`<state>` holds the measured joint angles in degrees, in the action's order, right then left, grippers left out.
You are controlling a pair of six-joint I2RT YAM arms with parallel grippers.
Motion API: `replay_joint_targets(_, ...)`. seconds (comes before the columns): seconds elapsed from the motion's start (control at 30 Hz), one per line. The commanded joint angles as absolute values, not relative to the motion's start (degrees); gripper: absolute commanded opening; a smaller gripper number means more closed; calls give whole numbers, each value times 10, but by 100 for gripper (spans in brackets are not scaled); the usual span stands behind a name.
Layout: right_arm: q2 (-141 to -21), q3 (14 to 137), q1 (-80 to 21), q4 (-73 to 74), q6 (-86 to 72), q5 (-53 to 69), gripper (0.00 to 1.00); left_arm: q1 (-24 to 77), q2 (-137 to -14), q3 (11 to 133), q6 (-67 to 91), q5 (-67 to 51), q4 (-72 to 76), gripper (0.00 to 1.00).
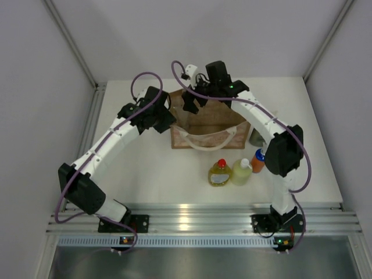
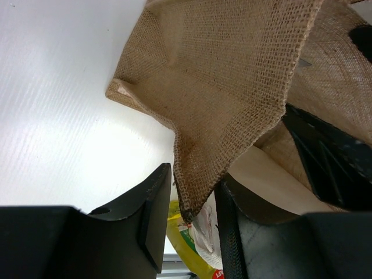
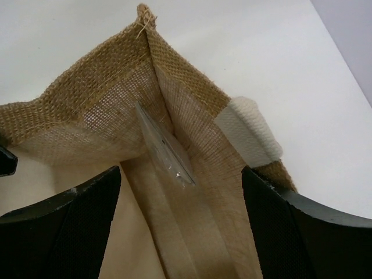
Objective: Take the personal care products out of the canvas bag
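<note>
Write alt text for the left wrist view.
The left gripper straddles an edge of the bag, one finger on each side; whether it pinches the cloth is unclear. A yellow bottle shows beyond, and the white table fills the left.

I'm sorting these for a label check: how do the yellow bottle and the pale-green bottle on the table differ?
The yellow bottle has a red cap; the pale-green bottle has a white one. The yellow bottle looks broader, the pale-green bottle slimmer. Both sit side by side outside the bag.
</note>
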<state>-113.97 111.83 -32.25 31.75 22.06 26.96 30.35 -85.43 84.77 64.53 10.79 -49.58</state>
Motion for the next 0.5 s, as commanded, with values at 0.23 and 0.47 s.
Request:
replay_joint_targets(0.23, -1185, 1157, -342, 318, 263, 298, 80, 297, -860, 861, 639, 103, -499, 40)
replay_joint_targets(0.47, -1213, 1151, -349, 317, 267, 322, 77, 284, -857, 860, 630, 91, -504, 40)
